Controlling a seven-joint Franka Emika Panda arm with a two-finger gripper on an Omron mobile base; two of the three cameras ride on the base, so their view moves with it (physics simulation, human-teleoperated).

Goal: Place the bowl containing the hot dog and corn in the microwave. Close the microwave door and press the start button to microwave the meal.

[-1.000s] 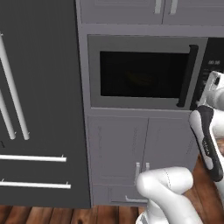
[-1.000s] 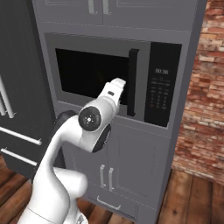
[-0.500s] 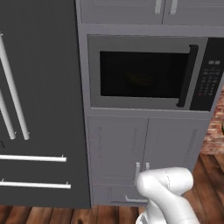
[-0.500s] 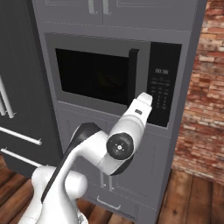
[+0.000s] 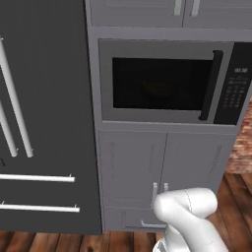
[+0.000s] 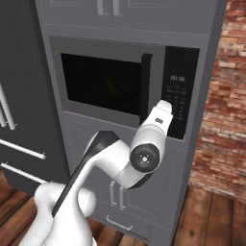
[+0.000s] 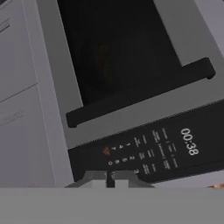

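Left base view, left to right: a dark fridge with pale bar handles fills the left side. Just beside it stands the grey cabinet column with the microwave built in. The microwave door is closed flat against the frame. Its vertical black bar handle sits at the door's right edge. The black keypad panel lies right of that, with a lit clock at its top. A faint yellowish shape shows behind the dark glass; the bowl, hot dog and corn cannot be made out clearly.

Right base view: the white arm reaches up from lower left. Its wrist points at the lower part of the keypad panel. A brick wall stands at right, over a wooden floor.

Hand view: the scene is rolled. The door handle runs across the middle, and the keypad is close below it. The pincer is nearly closed, its fingertips a narrow gap apart with nothing between them, right at the keypad's lower buttons. Contact with a button cannot be confirmed.
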